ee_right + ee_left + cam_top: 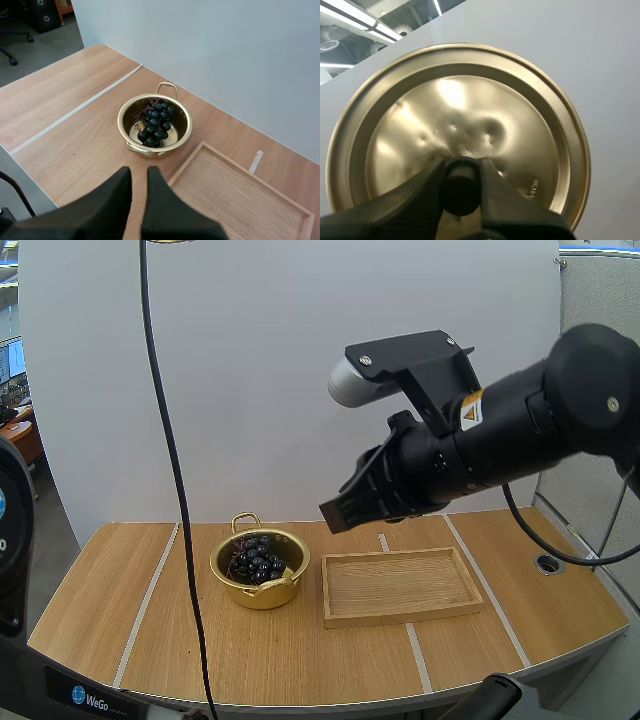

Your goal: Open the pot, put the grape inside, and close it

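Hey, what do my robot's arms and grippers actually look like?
The right arm is thick, rounded and matte black, with a small yellow warning sticker near its wrist. Both pairs of jaws are black and tapered; the left pair's inner faces are ribbed.

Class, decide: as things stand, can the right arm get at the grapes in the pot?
Probably yes. The pot is uncovered, the grapes lie exposed, and the right gripper hangs over the table with nothing between. The left gripper holds the lid.
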`<state>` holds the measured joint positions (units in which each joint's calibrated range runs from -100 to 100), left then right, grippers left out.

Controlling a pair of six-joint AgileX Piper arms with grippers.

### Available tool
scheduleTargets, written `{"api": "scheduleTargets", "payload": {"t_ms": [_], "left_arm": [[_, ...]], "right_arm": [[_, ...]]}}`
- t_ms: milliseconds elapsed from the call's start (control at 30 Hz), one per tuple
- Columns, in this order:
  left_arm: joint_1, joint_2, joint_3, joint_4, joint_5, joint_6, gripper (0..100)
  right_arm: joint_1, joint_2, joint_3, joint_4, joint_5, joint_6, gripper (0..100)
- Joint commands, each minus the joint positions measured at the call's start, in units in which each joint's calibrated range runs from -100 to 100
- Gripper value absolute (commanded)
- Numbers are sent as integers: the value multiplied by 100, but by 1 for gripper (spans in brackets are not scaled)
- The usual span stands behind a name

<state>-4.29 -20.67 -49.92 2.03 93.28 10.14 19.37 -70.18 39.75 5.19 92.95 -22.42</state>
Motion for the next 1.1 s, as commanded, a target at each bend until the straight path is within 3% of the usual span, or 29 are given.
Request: {"api": "scheduleTargets", "payload": {"t_ms": [0, 233, 633, 867, 1067], "left_arm": [[-21, -38, -40, 40, -277, -28, 0], [-21, -38, -40, 40, -277, -28, 0], [-21, -38, -40, 40, -277, -28, 0], [-21, -38, -40, 40, -277, -28, 0], [-21, -38, -40, 40, -277, -28, 0]], "right_arm": [[1, -80, 84, -45, 39, 5, 0], [1, -80, 202, -602, 219, 5, 0], [1, -108, 202, -595, 593, 169, 0], [-326, -603, 202, -461, 668, 192, 0], [-377, -957, 213, -291, 705, 192, 0]]}}
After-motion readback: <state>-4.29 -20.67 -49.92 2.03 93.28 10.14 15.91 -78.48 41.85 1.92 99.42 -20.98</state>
